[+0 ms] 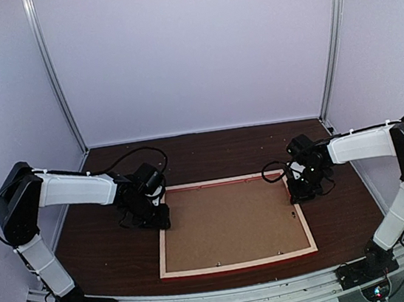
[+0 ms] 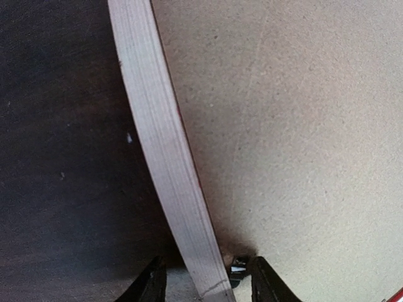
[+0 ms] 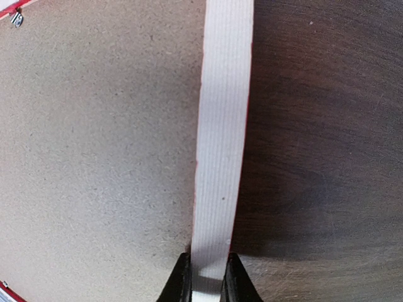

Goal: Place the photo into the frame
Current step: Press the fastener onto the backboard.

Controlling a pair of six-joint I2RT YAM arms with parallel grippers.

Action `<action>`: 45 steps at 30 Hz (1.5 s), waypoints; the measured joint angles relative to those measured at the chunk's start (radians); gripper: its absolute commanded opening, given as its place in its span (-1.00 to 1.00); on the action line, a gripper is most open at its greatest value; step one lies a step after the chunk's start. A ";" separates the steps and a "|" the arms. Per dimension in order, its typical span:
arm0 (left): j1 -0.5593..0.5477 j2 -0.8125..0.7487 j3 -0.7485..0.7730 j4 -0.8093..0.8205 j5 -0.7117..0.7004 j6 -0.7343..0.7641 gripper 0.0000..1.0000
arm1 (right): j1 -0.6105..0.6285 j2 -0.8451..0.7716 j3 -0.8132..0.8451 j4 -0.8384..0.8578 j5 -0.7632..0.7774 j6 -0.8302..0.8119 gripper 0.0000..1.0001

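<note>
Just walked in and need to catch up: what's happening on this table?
The two arms are handling the frame, which lies face down on the table with the brown backing board in it. The right gripper is clamped on the frame's right rail; the left gripper straddles the left rail with its jaws apart. The photo is not in sight.

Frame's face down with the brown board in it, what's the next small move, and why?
Probably close the left end effector: the right one pinches the frame, which lies flat on the table, while the left end effector straddles the opposite rail, jaws open.
</note>
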 measured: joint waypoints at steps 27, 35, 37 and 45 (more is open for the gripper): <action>-0.001 -0.002 0.002 -0.012 0.019 0.067 -0.67 | 0.000 0.000 0.000 0.000 0.000 -0.002 -0.97; -0.001 -0.002 0.002 -0.012 0.018 0.071 -0.20 | 0.000 0.000 0.000 -0.001 0.000 -0.003 -0.97; 0.002 -0.002 0.002 -0.018 0.017 0.074 -0.07 | 0.000 0.000 0.000 -0.001 0.000 -0.003 -0.97; 0.025 -0.003 0.002 -0.027 0.050 0.076 0.04 | 0.000 0.000 0.000 -0.001 0.000 -0.003 -0.97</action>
